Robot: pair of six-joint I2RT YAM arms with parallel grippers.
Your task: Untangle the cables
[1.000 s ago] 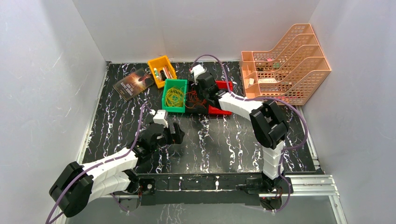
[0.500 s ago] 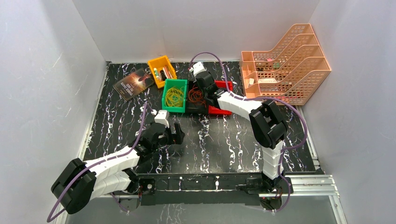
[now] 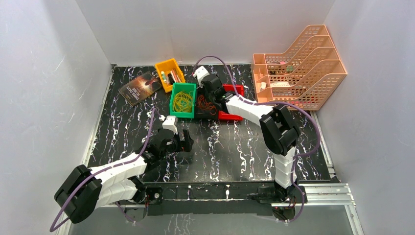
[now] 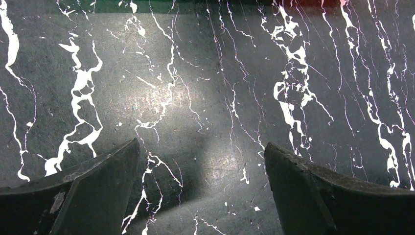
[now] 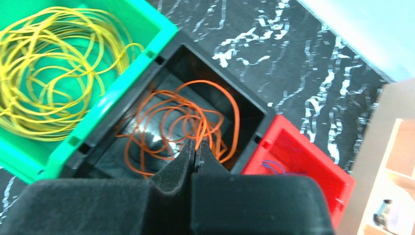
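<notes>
The cables lie sorted by colour in small bins. Yellow loops [image 5: 54,73] fill the green bin [image 5: 161,34], also seen from the top view [image 3: 182,102]. Orange loops [image 5: 166,122] lie in the black bin [image 5: 244,105], and they show in the top view [image 3: 204,103]. A thin purple strand [image 5: 276,167] lies in the red bin [image 5: 303,161]. My right gripper [image 5: 195,144] hangs over the black bin with its jaws shut on an orange strand. My left gripper [image 4: 200,152] is open and empty just above the bare marble table, in the top view [image 3: 184,141].
An orange bin [image 3: 170,73] with small items and a book [image 3: 141,87] sit at the back left. A peach mesh file rack [image 3: 298,66] stands at the back right. White walls close in the table.
My right gripper has moved only slightly over the black bin. The left arm has barely shifted.
</notes>
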